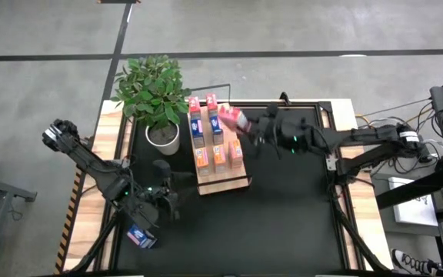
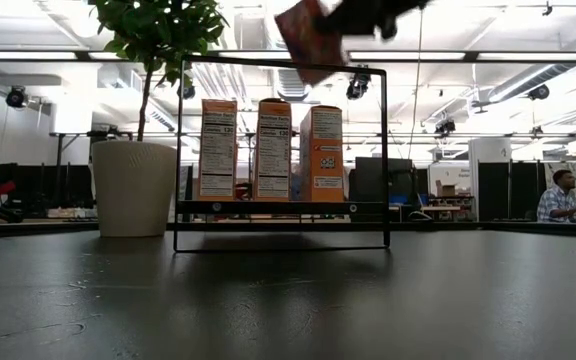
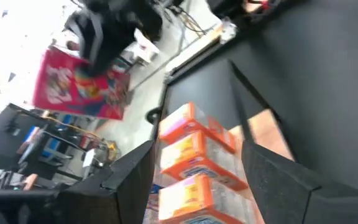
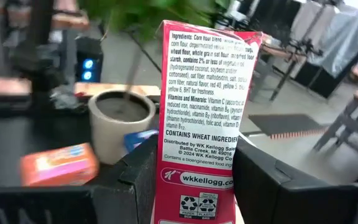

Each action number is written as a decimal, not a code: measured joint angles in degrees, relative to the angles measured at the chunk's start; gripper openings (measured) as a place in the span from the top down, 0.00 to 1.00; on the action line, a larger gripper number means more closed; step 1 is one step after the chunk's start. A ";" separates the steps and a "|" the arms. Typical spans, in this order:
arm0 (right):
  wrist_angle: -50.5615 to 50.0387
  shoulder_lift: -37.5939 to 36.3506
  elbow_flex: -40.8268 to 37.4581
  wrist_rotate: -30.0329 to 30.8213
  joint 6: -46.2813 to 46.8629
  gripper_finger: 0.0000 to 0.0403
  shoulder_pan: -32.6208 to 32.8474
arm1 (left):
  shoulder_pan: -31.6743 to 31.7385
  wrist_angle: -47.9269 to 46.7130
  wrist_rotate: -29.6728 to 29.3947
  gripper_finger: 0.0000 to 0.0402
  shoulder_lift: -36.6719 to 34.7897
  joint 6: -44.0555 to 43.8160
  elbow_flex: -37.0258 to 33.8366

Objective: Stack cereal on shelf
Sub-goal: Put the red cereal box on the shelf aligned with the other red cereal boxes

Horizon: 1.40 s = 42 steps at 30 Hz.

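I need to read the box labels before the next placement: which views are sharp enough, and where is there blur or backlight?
Right wrist view: the pink-red cereal box in the right pincer is sharp, its print readable; the plant pot behind is soft. Left wrist view: motion-smeared throughout, the orange boxes unreadable. Low view: bright ceiling lights backlight the shelf, yet the box panels stay legible.

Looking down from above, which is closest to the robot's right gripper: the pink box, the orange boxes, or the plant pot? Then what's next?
From the right gripper:
1. Pink-red cardboard cereal box, held in its fingers, over the light-wood shelf's back end.
2. Orange cardboard cereal boxes, at the shelf's front.
3. White ribbed plant pot, left of the shelf.
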 joint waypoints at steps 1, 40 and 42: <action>1.66 0.07 -1.10 -2.20 0.46 0.60 -2.55 | 0.04 1.10 -0.63 0.45 -0.96 0.83 -0.99; 52.55 30.40 -17.35 -28.92 11.93 0.60 -29.48 | 2.60 3.32 -11.19 0.45 -14.56 4.34 -6.19; 52.85 30.65 -17.35 -28.91 11.97 0.59 -29.46 | 2.62 3.34 -11.23 0.45 -14.56 4.29 -6.19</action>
